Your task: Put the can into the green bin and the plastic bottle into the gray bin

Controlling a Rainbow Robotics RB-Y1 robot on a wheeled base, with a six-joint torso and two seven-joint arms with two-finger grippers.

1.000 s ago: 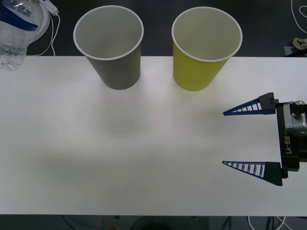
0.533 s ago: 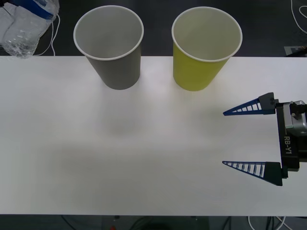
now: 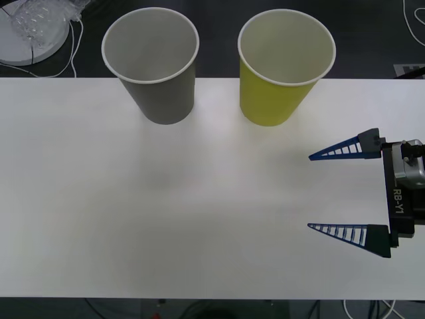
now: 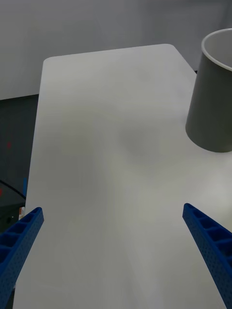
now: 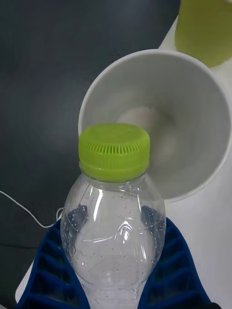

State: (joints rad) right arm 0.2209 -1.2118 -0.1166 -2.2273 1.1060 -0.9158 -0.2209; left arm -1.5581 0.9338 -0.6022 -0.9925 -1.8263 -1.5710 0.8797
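My left gripper (image 5: 116, 227) is shut on the plastic bottle (image 5: 114, 231), a clear bottle with a lime-green cap (image 5: 114, 152). It holds the bottle above and just outside the open mouth of the gray bin (image 5: 193, 125). In the front view the plastic bottle (image 3: 40, 16) shows at the far left corner, beyond the table edge. The gray bin (image 3: 150, 63) and the green bin (image 3: 285, 63) stand side by side at the table's far edge. My right gripper (image 3: 311, 193) hovers open over the table's right side, holding nothing. The can is out of view.
The white table (image 3: 199, 199) stretches bare in front of the bins. Off the table's far left corner lies a white round disc (image 3: 26, 50) with a cable on a dark floor. The right wrist view shows the gray bin (image 4: 212, 101) ahead of the open fingers (image 4: 208, 241).
The plastic bottle has moved farther away toward the front view's far left corner, with less of it showing. The right gripper has stayed still.
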